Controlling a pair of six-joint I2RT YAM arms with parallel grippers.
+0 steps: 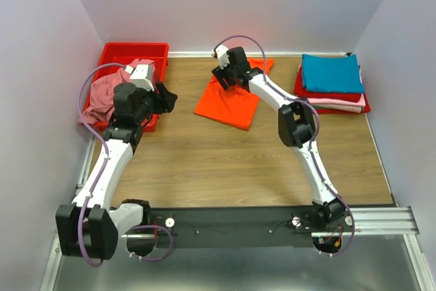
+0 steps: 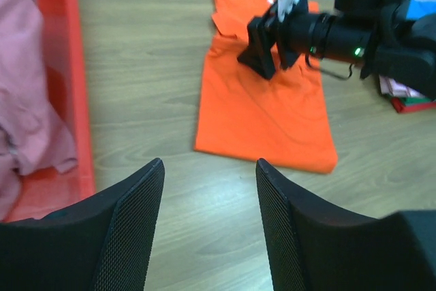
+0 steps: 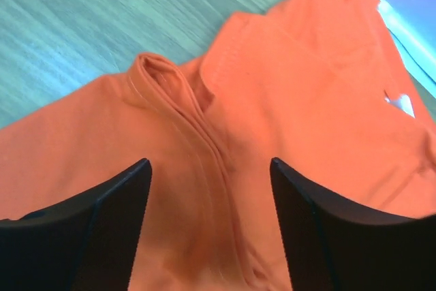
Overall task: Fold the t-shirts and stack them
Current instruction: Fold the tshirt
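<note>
From above, we see the orange t-shirt (image 1: 228, 103) mid-worktop (image 1: 204, 168), bare wood on three sides of it, and the right claw (image 1: 223, 76) over its far end. A folded stack (image 1: 332, 93) lies far right. A pink shirt (image 1: 102, 97) spills from the red bin (image 1: 136, 51).

Left wrist: our left claw (image 2: 210, 168) gapes wide and empty beside the bin.

Right wrist: the right claw is spread wide over orange folds; a white tag (image 3: 402, 103) is too small to read.

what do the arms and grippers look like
The left arm and right arm have white links and bulky black joints. Each trails a looping purple cable. The left gripper and right gripper have broad black fingers with a fine dimpled texture. Small green lights glow near the right arm's wrist.
</note>
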